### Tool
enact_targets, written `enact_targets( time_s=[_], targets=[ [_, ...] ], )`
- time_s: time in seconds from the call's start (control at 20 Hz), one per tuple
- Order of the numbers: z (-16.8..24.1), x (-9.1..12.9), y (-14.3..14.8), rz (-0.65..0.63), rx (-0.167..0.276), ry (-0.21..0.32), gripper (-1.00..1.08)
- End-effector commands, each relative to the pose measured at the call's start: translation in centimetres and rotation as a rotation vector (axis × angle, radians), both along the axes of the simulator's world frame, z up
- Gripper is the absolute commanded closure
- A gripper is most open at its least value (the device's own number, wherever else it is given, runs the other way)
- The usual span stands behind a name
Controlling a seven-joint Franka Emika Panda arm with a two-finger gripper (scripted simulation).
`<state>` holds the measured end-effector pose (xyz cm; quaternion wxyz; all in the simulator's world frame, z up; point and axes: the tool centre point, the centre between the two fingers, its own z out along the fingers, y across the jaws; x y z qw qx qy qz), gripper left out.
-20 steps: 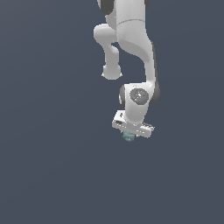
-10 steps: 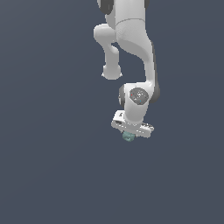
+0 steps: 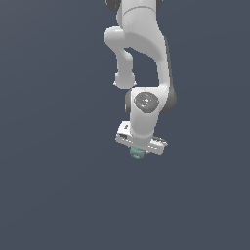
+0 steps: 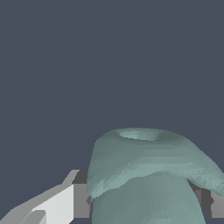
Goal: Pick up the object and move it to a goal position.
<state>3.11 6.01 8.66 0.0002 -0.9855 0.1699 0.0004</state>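
With its 2 fingers [image 4: 81, 201] clamped on the object [image 3: 137, 154], the gripper [image 3: 138, 150] seems in the carrying step; next it needs steady transport to the goal.

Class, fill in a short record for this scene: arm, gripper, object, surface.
arm: white, reaching down from the top of the exterior view
gripper: fingers on either side of the object, shut on it
object: pale teal, lumpy, mostly hidden under the gripper in the exterior view
surface: plain dark grey-blue
goal: no marker visible
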Motion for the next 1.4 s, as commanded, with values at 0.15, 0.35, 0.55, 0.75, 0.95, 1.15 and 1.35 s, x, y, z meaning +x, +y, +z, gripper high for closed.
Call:
enact_targets(
  time_s=[0.15,0.35,0.55,0.75,0.95,1.15,1.35],
  targets=[
    [3.9,2.3,-3.2,0.000,0.000,-0.001,1.08],
    [6.9,4.1,-5.6,0.000,0.000,-0.001,1.08],
    [9.6,5.8,-7.8,-0.001,-0.001,-0.001,1.08],
    [11.8,7.3,-9.6,-0.001,-0.001,-0.001,1.08],
    [13.5,8.5,-11.0,-0.001,-0.001,-0.001,1.08],
    [14.6,9.3,-11.9,-0.001,-0.001,-0.001,1.08],
    [15.3,9.8,-12.5,-0.001,-0.001,-0.001,1.08]
  ],
)
